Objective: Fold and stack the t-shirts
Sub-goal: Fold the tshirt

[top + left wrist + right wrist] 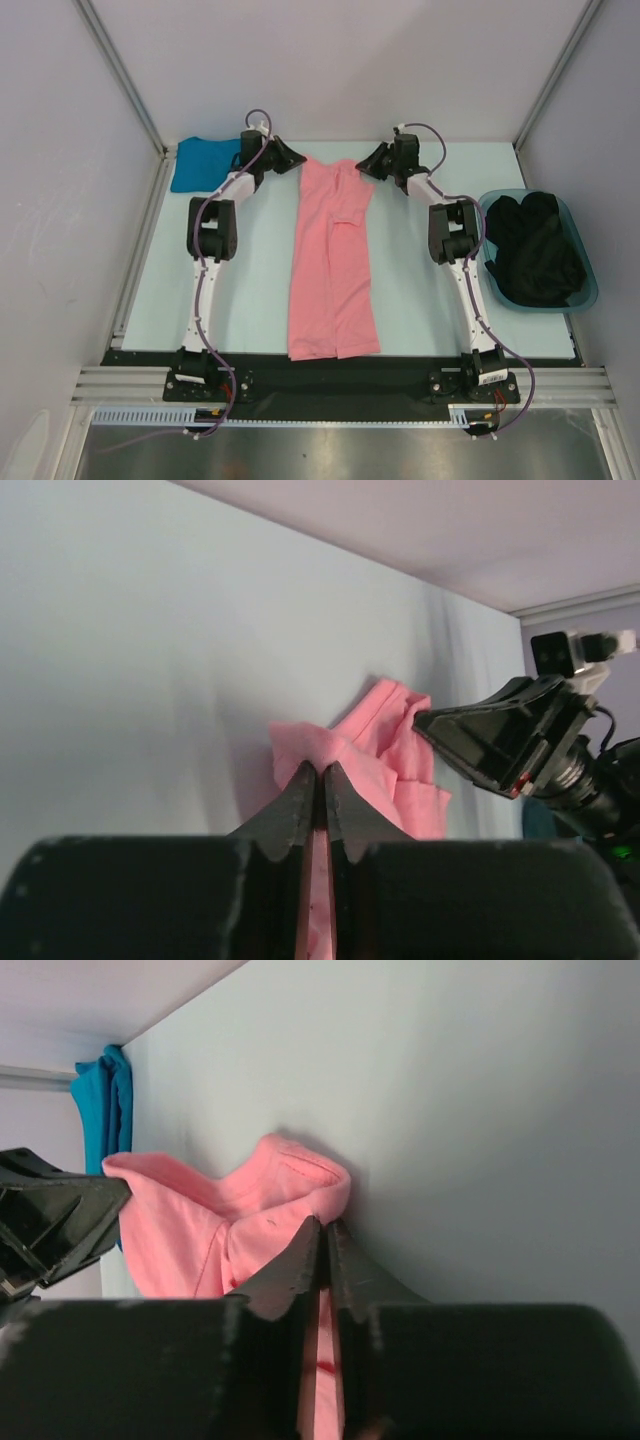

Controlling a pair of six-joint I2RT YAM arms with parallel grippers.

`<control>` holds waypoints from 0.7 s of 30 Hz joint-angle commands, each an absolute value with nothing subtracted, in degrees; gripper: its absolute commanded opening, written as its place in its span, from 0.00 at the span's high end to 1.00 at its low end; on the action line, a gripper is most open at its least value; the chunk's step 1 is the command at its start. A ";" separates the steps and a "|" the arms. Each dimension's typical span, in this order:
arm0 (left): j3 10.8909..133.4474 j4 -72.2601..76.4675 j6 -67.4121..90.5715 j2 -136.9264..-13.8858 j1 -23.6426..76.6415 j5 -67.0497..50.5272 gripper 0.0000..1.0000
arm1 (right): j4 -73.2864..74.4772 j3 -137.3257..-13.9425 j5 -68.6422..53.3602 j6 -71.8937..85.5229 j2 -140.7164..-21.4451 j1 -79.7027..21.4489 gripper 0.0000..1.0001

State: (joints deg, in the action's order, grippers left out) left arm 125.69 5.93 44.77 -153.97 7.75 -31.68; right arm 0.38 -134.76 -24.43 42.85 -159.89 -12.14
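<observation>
Black wedge-shaped left hand point(318, 770) pinching soft salmon t-shirt point(330, 270), right hand point(323, 1225) likewise

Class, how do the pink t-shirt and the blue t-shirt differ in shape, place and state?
The pink t-shirt lies as a long strip down the middle of the table; the blue t-shirt is a compact folded bundle at its far left corner. The left tool and right tool pinch the pink t-shirt's far end; no tool holds the blue t-shirt. Both are soft fabric.
</observation>
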 commanded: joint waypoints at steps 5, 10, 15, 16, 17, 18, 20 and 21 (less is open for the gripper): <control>130.43 11.86 46.32 -155.30 7.21 -33.40 1.00 | -8.86 -130.53 -22.24 41.67 -155.84 -11.34 1.00; 133.85 10.90 47.02 -157.32 5.98 -33.05 1.00 | -9.93 -131.13 -22.15 39.73 -153.72 -9.50 1.00; 134.03 7.74 48.51 -158.99 5.45 -29.63 1.00 | -7.82 -130.96 -21.19 39.20 -153.98 -8.53 1.00; 134.03 8.00 48.86 -159.17 5.36 -29.45 0.99 | -8.08 -130.70 -21.18 39.20 -153.98 -8.35 1.00; 134.38 8.43 49.39 -160.13 5.27 -29.53 0.96 | -8.61 -130.78 -21.53 39.63 -154.77 -8.18 1.00; 135.08 7.39 50.18 -160.75 5.10 -29.10 0.94 | -8.53 -132.52 -22.49 39.90 -155.56 -8.09 1.00; 137.71 7.38 50.97 -161.98 5.10 -29.44 0.92 | -8.00 -134.81 -24.24 40.08 -158.27 -7.91 0.98; 138.77 6.16 51.06 -162.77 5.18 -29.10 0.87 | -8.00 -135.61 -24.69 40.43 -158.99 -7.82 0.93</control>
